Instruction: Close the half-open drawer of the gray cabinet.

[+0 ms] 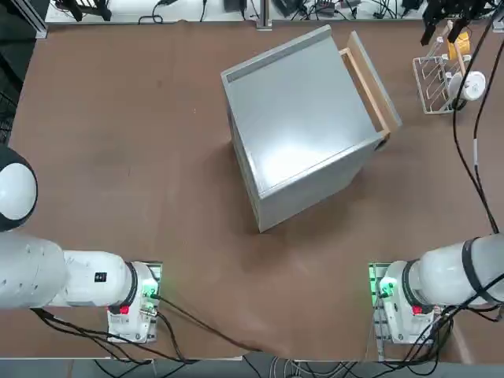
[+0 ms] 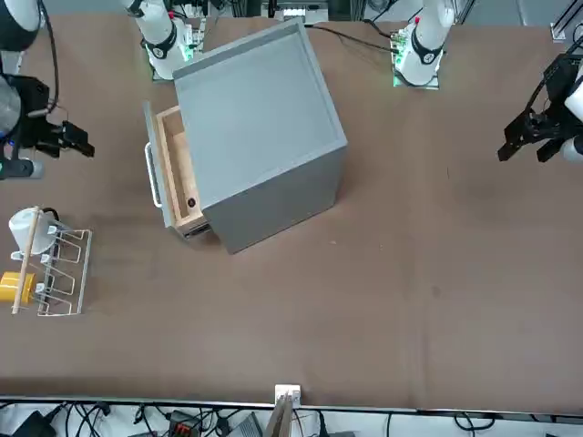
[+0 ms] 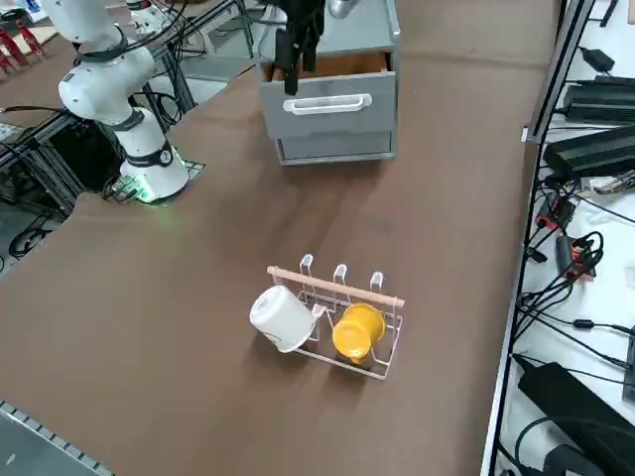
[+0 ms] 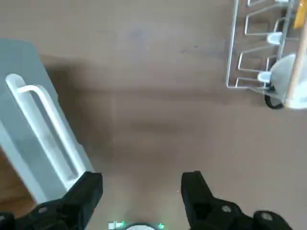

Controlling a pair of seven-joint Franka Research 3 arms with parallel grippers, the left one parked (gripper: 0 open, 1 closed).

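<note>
The gray cabinet (image 1: 299,126) stands turned at an angle on the brown table. Its drawer (image 1: 370,83) is pulled partway out on the side facing the wire rack, showing tan wooden walls (image 2: 178,164) and a gray front panel (image 3: 332,109) with a white bar handle (image 4: 45,124). My right gripper (image 4: 141,184) hangs in the air above the table, out in front of the drawer panel, between it and the rack. It also shows as a dark shape in the top view (image 1: 438,31) and the front view (image 2: 80,141). Its fingers (image 4: 88,187) are open with nothing between them.
A small white wire rack (image 3: 337,317) holding a white cup (image 3: 281,317) and a yellow cup (image 3: 355,332) stands on the table beyond the drawer front. Cables run along the table's far edge (image 1: 236,12).
</note>
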